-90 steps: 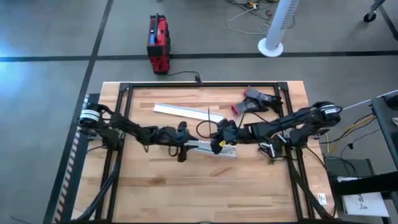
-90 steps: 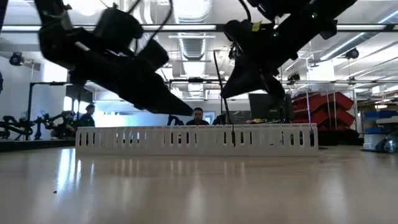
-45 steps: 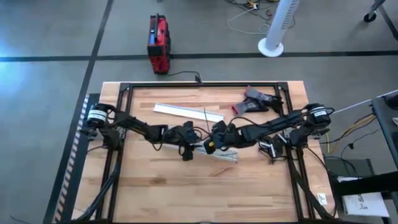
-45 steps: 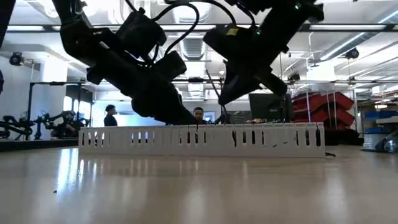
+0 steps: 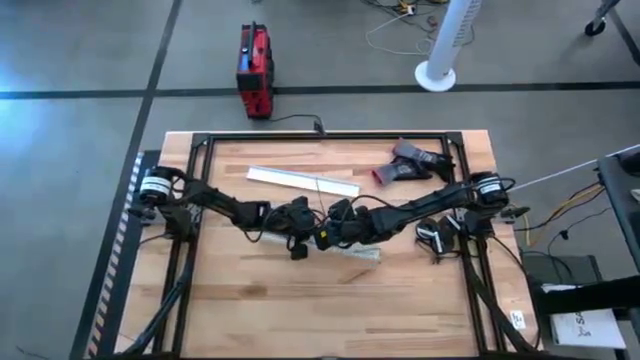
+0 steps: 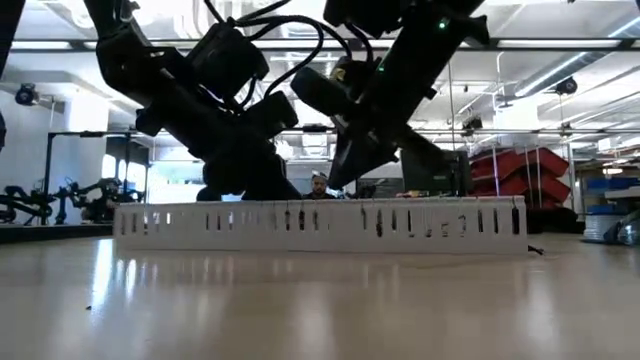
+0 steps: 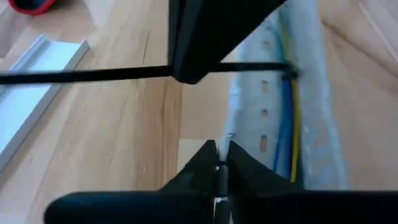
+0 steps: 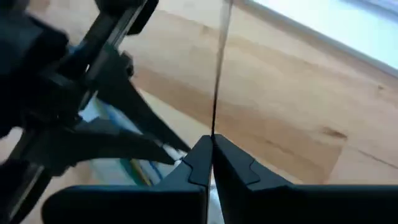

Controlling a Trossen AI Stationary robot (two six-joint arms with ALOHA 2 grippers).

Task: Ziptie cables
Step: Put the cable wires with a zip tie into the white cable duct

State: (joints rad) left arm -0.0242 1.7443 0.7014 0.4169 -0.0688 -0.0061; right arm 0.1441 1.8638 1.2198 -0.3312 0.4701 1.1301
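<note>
You are mid-task: the ziptie is threaded but, as far as you can judge, not yet cinched. In the left wrist view it runs as a straight black strip from the cables out across the wood. Its near end meets the yellow and blue wires where they lie in the white slotted channel. That suggests the loop around the bundle is already made. You cannot see the loop itself closely enough to tell how tight it is.

Your right gripper is pressed together on the ziptie; in the right wrist view the strip rises straight out from between the closed fingertips. From above, this gripper sits at the table's centre, just at 3 o'clock of the left one, the two almost touching over the channel.

Your left gripper has its fingers pressed together, with only a thin slit between them. It seems to be pinching something at the channel's edge, but you cannot tell what. From above it sits at 9 o'clock of the right gripper.

What is left, in my judgement: pull the tail through until the loop bites the bundle, keeping the channel steady. A slack tail could let the wires slide out of the loop.
</note>
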